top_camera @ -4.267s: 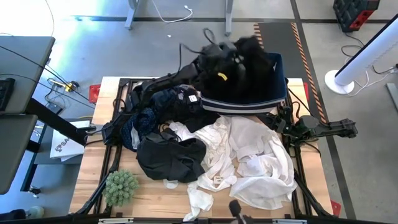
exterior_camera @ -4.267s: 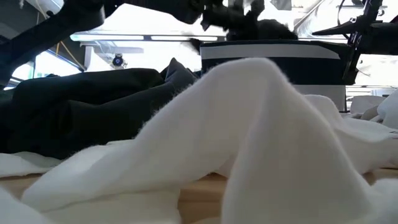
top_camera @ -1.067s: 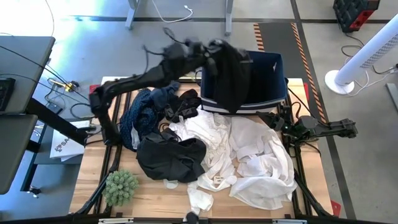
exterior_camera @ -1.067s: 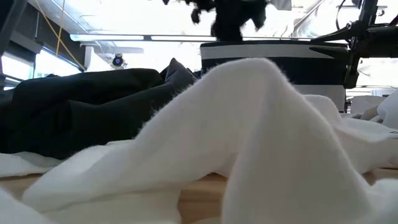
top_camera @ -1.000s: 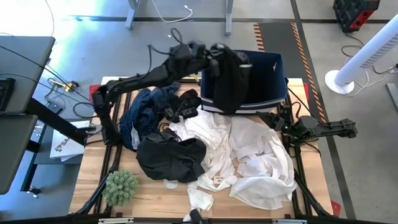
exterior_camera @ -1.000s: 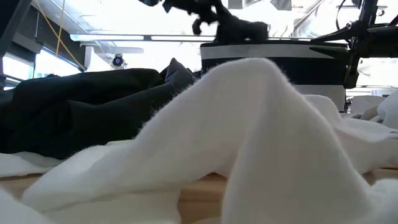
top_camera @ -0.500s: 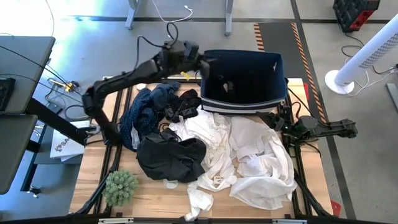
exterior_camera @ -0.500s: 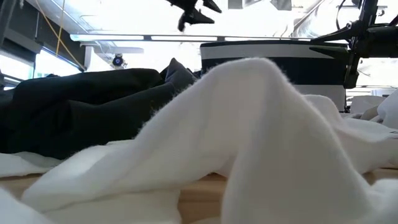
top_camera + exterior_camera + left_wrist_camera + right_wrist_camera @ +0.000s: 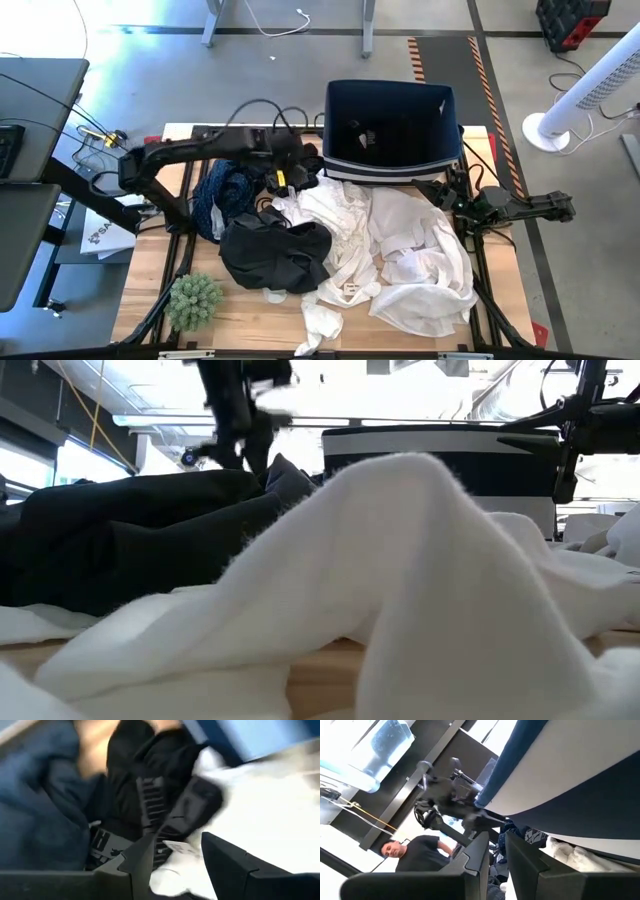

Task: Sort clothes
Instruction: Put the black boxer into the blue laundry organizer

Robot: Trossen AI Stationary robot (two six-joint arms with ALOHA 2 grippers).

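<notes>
Left pincer (image 9: 283,172) hung with its fingers parted and empty over the small black garment with white lettering (image 9: 150,805), which lay beside the navy blue patterned garment (image 9: 222,192) at the far left of the wooden surface (image 9: 250,315). It seemed placed there to take a dark piece next. Right pincer (image 9: 452,202) waited raised at the right edge, just by the bin's near right corner, fingers a narrow gap apart and holding nothing. Large white garments (image 9: 400,255) sprawled over the middle and near right, touching the crumpled black garment (image 9: 272,255) at near left. Behind them at the far edge, the navy blue rectangular fabric bin (image 9: 392,128) already held dark clothing.
</notes>
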